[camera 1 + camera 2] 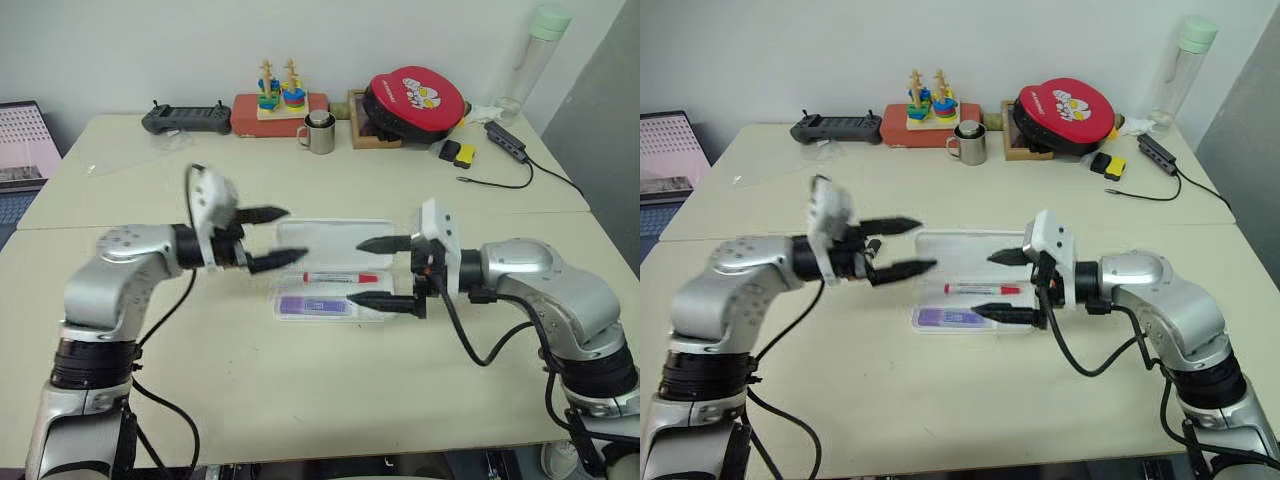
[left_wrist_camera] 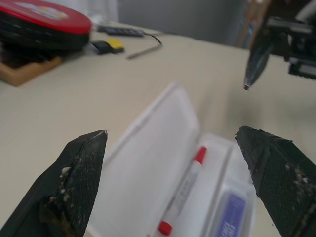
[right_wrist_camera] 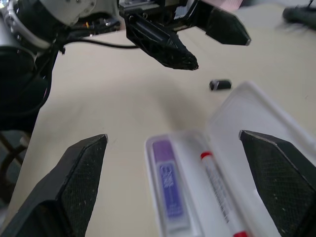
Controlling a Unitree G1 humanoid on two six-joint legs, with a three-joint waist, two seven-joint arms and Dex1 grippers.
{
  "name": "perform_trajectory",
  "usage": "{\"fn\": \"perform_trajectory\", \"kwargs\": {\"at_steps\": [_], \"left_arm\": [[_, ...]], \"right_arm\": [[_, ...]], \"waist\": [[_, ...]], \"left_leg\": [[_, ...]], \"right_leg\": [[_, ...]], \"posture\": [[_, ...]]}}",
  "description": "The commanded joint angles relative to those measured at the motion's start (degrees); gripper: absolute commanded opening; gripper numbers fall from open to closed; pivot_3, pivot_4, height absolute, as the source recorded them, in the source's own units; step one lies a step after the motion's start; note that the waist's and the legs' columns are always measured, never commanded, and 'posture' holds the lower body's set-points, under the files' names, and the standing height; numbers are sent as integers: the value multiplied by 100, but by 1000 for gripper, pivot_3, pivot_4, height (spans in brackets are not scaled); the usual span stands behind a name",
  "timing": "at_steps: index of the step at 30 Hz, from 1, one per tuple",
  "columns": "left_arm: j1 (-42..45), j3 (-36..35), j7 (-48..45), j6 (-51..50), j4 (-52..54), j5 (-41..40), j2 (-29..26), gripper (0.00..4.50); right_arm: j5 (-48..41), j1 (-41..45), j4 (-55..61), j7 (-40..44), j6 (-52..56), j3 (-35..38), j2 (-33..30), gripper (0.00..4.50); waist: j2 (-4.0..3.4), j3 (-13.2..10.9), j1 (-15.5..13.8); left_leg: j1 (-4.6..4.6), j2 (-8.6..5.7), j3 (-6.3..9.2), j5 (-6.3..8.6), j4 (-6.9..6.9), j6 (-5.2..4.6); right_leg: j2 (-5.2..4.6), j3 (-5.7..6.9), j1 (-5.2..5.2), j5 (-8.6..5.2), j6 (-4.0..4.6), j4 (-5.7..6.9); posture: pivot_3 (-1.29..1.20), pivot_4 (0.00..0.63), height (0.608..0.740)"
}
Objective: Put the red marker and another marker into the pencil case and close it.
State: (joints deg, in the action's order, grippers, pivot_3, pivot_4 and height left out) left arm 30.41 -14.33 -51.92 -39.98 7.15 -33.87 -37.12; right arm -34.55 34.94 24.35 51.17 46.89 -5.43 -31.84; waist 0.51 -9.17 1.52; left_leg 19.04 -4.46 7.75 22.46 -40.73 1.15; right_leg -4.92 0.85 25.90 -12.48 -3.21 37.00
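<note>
The pencil case [image 1: 330,238] lies open in the middle of the table, its lid flat on the far side. Inside its tray, the red marker [image 1: 340,277] lies along the far slot and the purple marker [image 1: 312,306] along the near slot. My left gripper [image 1: 290,236] hovers open at the case's left end, pointing right, with nothing between its fingers. My right gripper [image 1: 356,270] hovers open over the case's right half, pointing left, also empty. The wrist views look down on the red marker [image 2: 185,190] and the purple marker [image 3: 168,185] in the tray.
A small black cap [image 3: 220,84] lies on the table to the left of the lid. Along the far edge stand a black controller [image 1: 186,118], a red box with a stacking toy [image 1: 278,105], a metal mug [image 1: 320,133], a red round case [image 1: 415,100], a bottle [image 1: 535,60] and a cabled hub [image 1: 505,140].
</note>
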Motion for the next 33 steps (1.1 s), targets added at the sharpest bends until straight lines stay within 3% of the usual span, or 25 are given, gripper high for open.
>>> {"fn": "perform_trajectory", "kwargs": {"at_steps": [1,6,16,24,25,33], "left_arm": [[238,-747,1541,-26,-234,241,162,4477],[134,-490,2406,113,-915,901,336,4477],[516,625,2381,1024,-3049,1927,685,4477],[694,720,2454,774,-3441,2042,826,4477],[673,705,2499,701,-3393,2039,834,4122],[427,538,2772,252,-2818,1932,848,2636]], "right_arm": [[52,392,-267,-274,-252,115,270,4500],[353,627,-605,-418,-473,-165,508,4500],[687,1015,-725,-752,-802,-271,949,4500],[659,1023,-681,-786,-787,-222,927,4500],[658,1022,-685,-777,-792,-219,917,4500],[720,1106,-865,-714,-921,-249,924,4500]], "waist": [[4,2,2],[4,3,-4],[5,4,22],[6,5,26],[6,5,26],[6,5,29]], "left_leg": [[-1,1,2,0,0,0],[-11,-7,-4,0,1,0],[-6,-7,-3,0,-1,1],[-4,-10,-4,0,-1,1],[-4,-9,-4,0,-1,1],[-4,-9,-4,0,-1,1]], "right_leg": [[1,1,0,0,0,0],[-1,1,-5,0,0,2],[-1,6,3,0,0,7],[-4,4,7,1,0,10],[-4,3,7,1,0,10],[-4,1,7,1,-1,12]], "posture": [[0,150,740],[0,150,740],[0,150,740],[0,150,740],[0,150,740],[0,150,740]]}}
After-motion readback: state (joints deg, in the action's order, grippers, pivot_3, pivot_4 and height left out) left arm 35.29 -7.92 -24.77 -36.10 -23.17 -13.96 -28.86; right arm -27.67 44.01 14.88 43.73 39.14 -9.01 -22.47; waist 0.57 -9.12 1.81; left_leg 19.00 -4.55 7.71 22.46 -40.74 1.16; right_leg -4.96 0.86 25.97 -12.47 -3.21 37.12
